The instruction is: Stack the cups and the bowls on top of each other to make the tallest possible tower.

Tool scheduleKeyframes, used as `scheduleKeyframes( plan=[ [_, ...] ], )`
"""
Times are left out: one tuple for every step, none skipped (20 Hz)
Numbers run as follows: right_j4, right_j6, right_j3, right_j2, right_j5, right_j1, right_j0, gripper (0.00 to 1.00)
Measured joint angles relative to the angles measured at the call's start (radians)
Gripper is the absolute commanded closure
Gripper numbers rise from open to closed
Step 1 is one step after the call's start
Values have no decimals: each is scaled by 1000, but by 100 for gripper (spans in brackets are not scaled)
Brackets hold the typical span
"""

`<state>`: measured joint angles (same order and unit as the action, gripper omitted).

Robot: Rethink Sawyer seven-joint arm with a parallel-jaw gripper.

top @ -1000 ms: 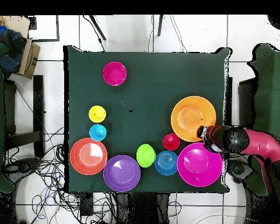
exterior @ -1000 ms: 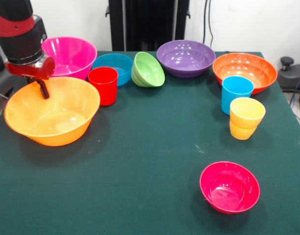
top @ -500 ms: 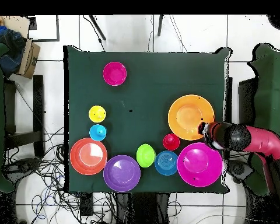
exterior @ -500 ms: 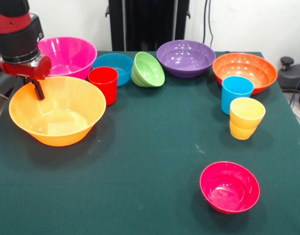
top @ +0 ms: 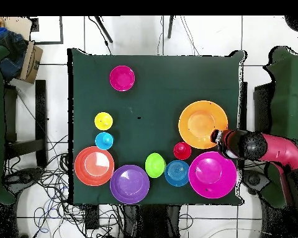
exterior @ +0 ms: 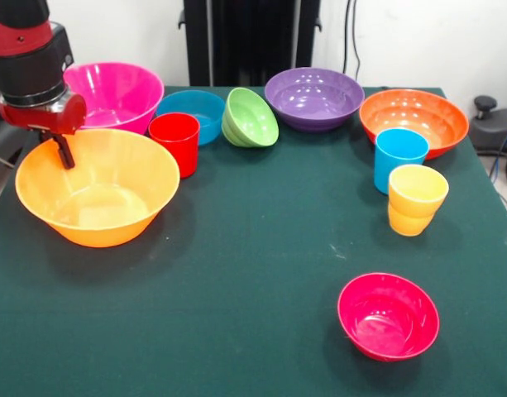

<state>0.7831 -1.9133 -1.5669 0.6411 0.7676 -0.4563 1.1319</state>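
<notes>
One dark finger (exterior: pixel 64 151) of the gripper (exterior: pixel 59 149) hangs just inside the rim of the yellow-orange bowl (exterior: pixel 98 188), at the rim's side toward the robot; its partner is hidden behind the rim, so it cannot be told whether the pair pinch the wall or stand apart. The bowl sits upright near the table's (exterior: pixel 253 273) left edge in the front view, with the pink bowl (exterior: pixel 117 93) behind it at the far left corner. Along the far edge run the red cup (exterior: pixel 175 142), the blue bowl (exterior: pixel 191 113), the green bowl (exterior: pixel 251 117) tipped on its side, the purple bowl (exterior: pixel 314 98) and, at the far right corner, the orange bowl (exterior: pixel 414 120). The sky-blue cup (exterior: pixel 399 157) and two yellow cups (exterior: pixel 416 199) stand touching near the right edge; the crimson bowl (exterior: pixel 389 315) lies alone toward the near edge. The yellow cups are already stacked. Risk: a grip on a thin, glossy rim may slip, tilting the wide bowl, and any swing toward the far edge could knock the red cup just beside it.
</notes>
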Motion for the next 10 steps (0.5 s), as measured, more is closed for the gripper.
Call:
scheduleKeyframes(
  plan=[
    [0, 0, 0, 0, 0, -2, -1, 100],
    [1, 0, 0, 0, 0, -8, -3, 100],
    [1, 0, 0, 0, 0, -12, -5, 100],
    [1, 0, -1, 0, 0, -16, -6, 100],
    [1, 0, -1, -1, 0, -23, -9, 100],
    [0, 0, -3, 0, 0, -41, -17, 100],
    [0, 0, -4, -1, 0, -51, -22, 100],
    [-1, 0, -5, 0, 0, -60, -27, 100],
    [0, 0, -5, 0, 1, -70, -33, 100],
    [-1, 0, -5, 0, 1, -83, -41, 100]
  ],
)
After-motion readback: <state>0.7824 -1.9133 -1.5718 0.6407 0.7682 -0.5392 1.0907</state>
